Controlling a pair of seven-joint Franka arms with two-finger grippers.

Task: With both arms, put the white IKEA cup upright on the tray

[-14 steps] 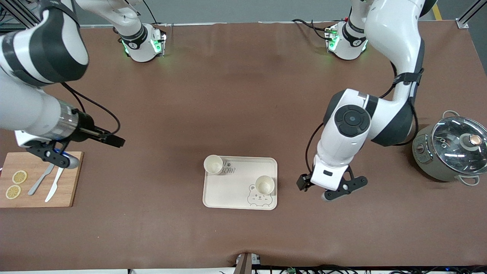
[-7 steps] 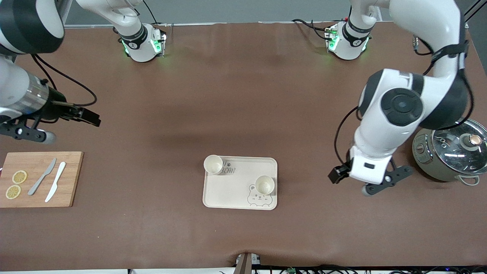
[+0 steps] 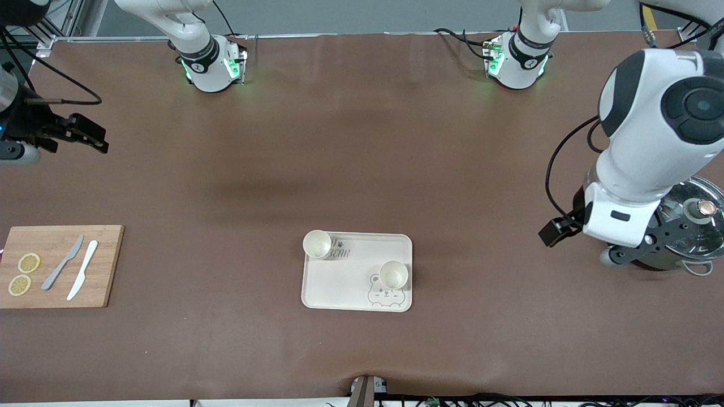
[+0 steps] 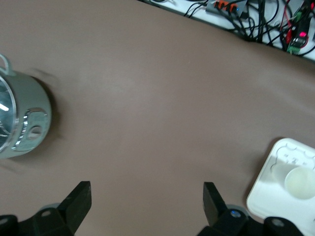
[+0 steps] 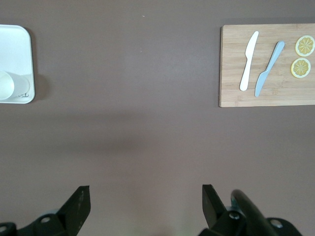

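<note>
The cream tray [image 3: 339,282] with the bear drawing lies on the brown table, near the front camera. Two white cups stand upright on it: one [image 3: 317,244] at the corner toward the right arm's end, one [image 3: 393,275] by the bear. My left gripper [image 3: 557,232] is open and empty, in the air beside the pot. Its wrist view [image 4: 146,196] shows the tray [image 4: 268,196] and one cup [image 4: 301,183]. My right gripper [image 3: 85,134] is open and empty above bare table at the right arm's end. Its wrist view [image 5: 145,196] shows the tray [image 5: 17,54] and a cup [image 5: 6,86].
A grey cooking pot [image 3: 698,226] with a glass lid stands at the left arm's end, partly under the left hand. A wooden cutting board [image 3: 56,294] with two knives [image 3: 63,270] and two lemon slices [image 3: 28,263] lies at the right arm's end.
Both arms have drawn away from the tray. The left gripper moved from beside the tray to the pot. The right gripper moved off the cutting board toward the bases. The cups have not moved.
</note>
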